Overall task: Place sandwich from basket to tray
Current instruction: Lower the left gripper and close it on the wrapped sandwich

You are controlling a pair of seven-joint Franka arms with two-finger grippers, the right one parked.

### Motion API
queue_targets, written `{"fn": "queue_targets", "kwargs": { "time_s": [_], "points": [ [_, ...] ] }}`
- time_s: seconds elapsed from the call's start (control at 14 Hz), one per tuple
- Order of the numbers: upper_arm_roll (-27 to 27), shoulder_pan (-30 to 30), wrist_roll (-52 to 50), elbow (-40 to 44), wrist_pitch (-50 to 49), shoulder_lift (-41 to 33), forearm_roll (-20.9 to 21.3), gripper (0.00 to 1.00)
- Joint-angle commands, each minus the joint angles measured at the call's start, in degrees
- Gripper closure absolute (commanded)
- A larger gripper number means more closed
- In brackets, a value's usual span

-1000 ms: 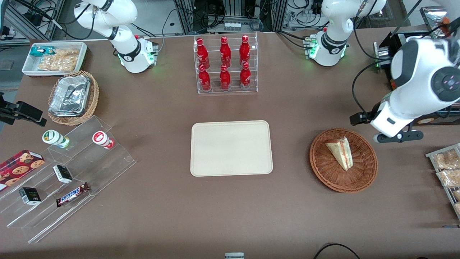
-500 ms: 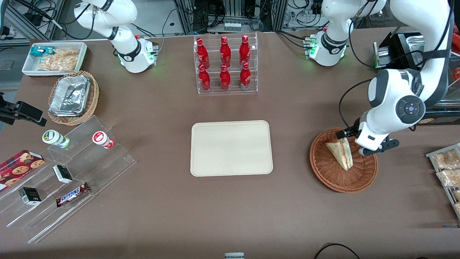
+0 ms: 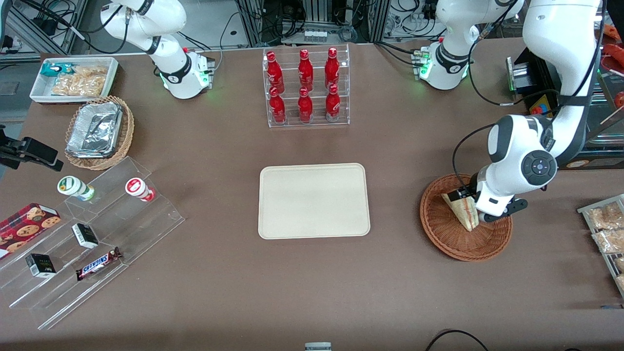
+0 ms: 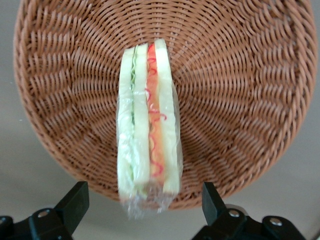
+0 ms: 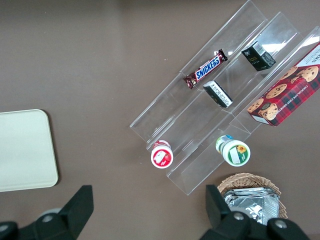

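Note:
The sandwich (image 3: 464, 214) is a clear-wrapped wedge standing on edge in the reddish-brown wicker basket (image 3: 451, 241), at the working arm's end of the table. My gripper (image 3: 471, 205) has come down over the basket and is open. In the left wrist view the gripper (image 4: 145, 202) is still above the sandwich (image 4: 149, 125), one black finger (image 4: 75, 201) on each side with a clear gap to the bread. The basket (image 4: 240, 100) fills that view. The cream tray (image 3: 313, 201) lies bare at the table's middle, beside the basket toward the parked arm's end.
An acrylic rack of red bottles (image 3: 306, 87) stands farther from the front camera than the tray. Bagged snacks (image 3: 607, 229) lie at the table edge beside the basket. Clear stepped shelves with a Snickers bar (image 3: 97, 263), a foil-filled wicker basket (image 3: 100, 132) and a white bin (image 3: 73, 79) sit at the parked arm's end.
My gripper has lowered almost straight down, from above the basket to lower above the sandwich. The sandwich and basket have not moved.

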Motion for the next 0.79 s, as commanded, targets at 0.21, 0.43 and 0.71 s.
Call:
{"fn": "queue_targets", "kwargs": {
  "time_s": [0.21,0.43,0.71],
  "points": [
    [0.0,0.0,-4.1,-0.2,3.9,2.6,0.1,0.00],
    [0.0,0.1,-4.1,-0.4,4.4,3.2,0.1,0.54],
    [0.0,0.2,-3.3,-0.3,3.7,2.6,0.2,0.90]
  ]
}}
